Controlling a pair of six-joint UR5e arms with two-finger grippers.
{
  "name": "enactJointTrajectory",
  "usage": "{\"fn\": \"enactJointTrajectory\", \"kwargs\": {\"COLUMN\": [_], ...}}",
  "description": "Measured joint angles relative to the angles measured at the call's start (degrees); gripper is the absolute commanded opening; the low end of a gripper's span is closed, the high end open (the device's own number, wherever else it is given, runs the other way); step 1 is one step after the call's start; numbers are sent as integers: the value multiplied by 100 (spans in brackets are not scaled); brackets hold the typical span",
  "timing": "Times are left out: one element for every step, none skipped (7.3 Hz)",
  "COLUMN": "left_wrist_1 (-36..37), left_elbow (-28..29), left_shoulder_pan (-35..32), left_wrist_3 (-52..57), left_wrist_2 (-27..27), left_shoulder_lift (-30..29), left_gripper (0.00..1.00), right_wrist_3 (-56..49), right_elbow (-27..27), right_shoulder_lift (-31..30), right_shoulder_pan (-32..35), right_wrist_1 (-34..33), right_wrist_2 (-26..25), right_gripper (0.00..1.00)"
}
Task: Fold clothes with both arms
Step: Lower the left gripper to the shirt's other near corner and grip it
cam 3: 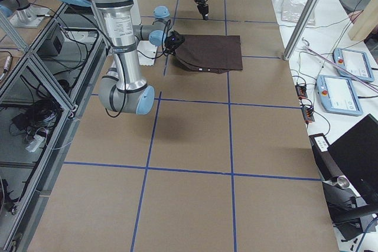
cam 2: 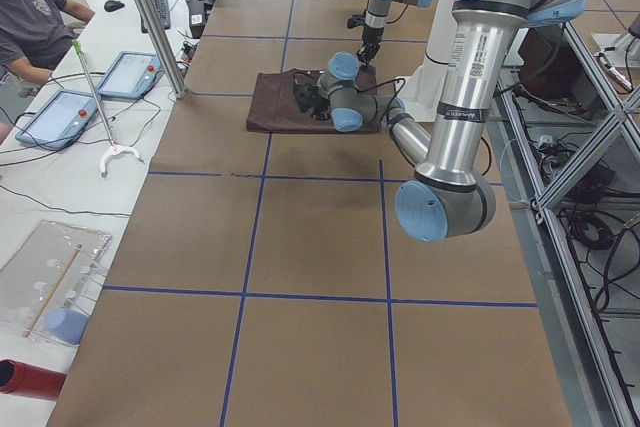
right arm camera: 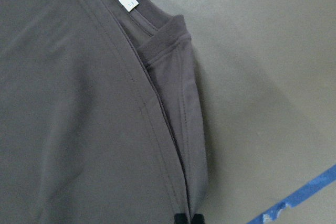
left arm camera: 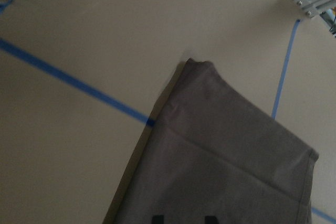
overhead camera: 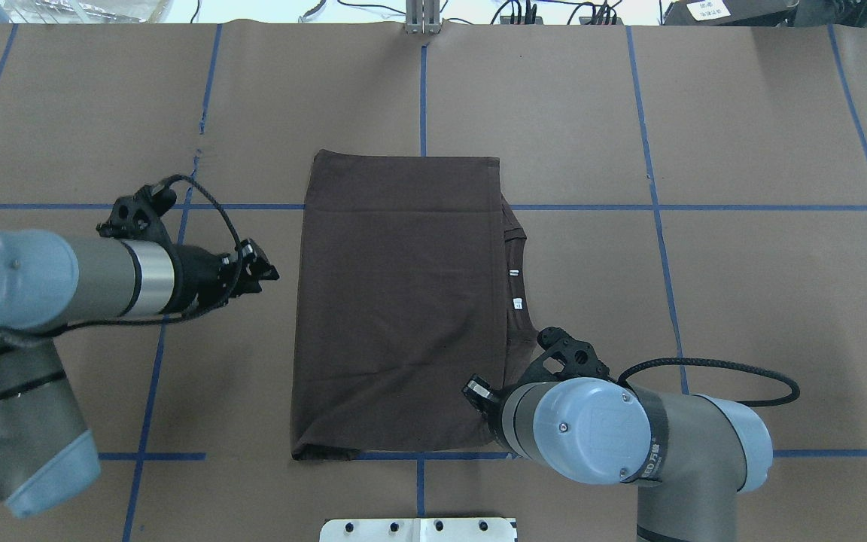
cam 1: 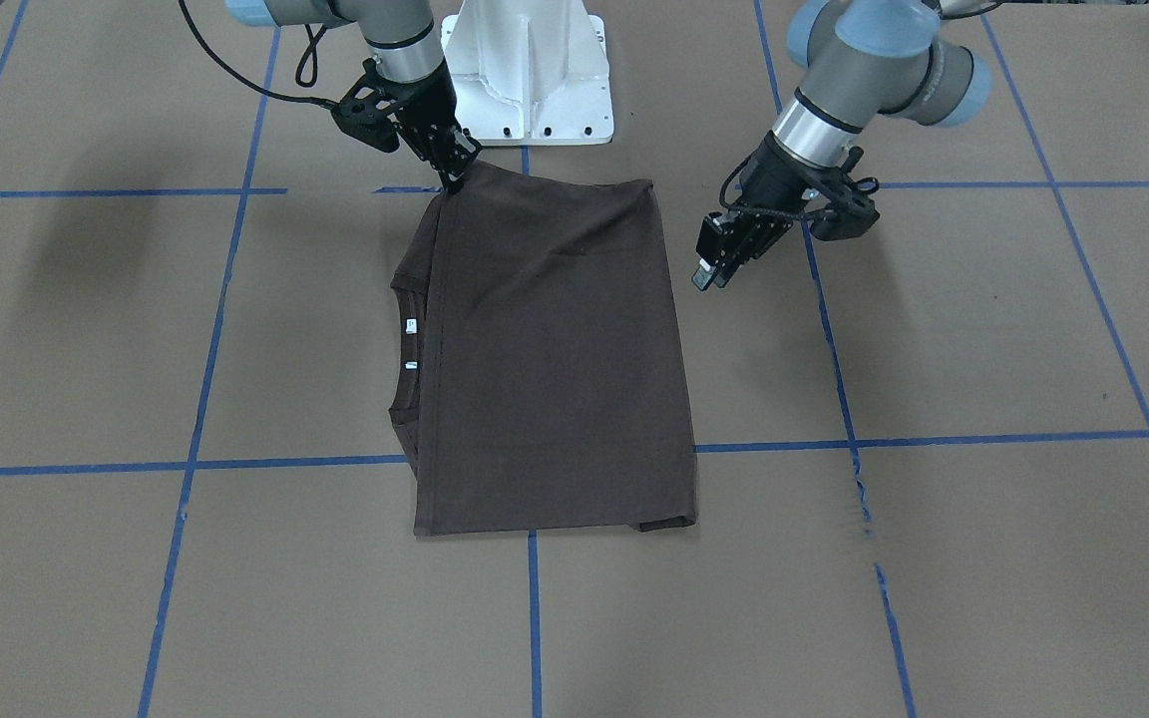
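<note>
Exterior front-facing: upper left of centre, right end effector (cam 1: 456,176) clamped on the folded T-shirt's (cam 1: 555,349) top-left corner; shirt lies flat mid-frame on the counter (cam 1: 934,558); left end effector (cam 1: 706,276), jaws apart, hangs just beside its upper-right edge.

Mostly browns and blue here

Dark grey-brown T-shirt (cam 1: 555,359) with two tiny white tags (cam 1: 411,325) — tan desk (cam 1: 983,329) gridded with blue tape lines (cam 1: 285,464). Left arm (cam 1: 884,60) and right arm (cam 1: 400,30) are silver-grey with light-blue caps, left end effector (cam 1: 709,279) and right end effector (cam 1: 455,179) black, cables (cam 1: 225,70) black too — pedestal (cam 1: 535,80) white.
</note>
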Motion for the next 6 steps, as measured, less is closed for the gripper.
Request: {"fn": "enactJointTrajectory", "kwargs": {"left_wrist_1": [226,416,511,573,667,834], "left_elbow": [-255,-362,-395,-379,-349,-306], "left_shoulder_pan": [557,1001,1334,1552,1697,1817], "left_wrist_3": [-381,-737,-1019,-1180,-1245,-1267], "left_wrist_2": [319,493,572,602,612,615], "left_shoulder_lift": [199,259,261,208,111,-29], "left_gripper": [43,43,44,49,49,49], "right_wrist_3": [-1,-2,-2,-4,-8,-10], "right_elbow": [29,41,47,50,52,55], "right_shoulder_lift": [-35,-49,-52,-54,-55,-56], "right_shoulder_pan": [-12,-15,-17,-18,-18,-18], "right_wrist_1": [-12,-17,-19,-17,-14,-12], "right_wrist_2": [0,3,5,8,12,16], "right_gripper": [0,0,0,0,0,0]}}
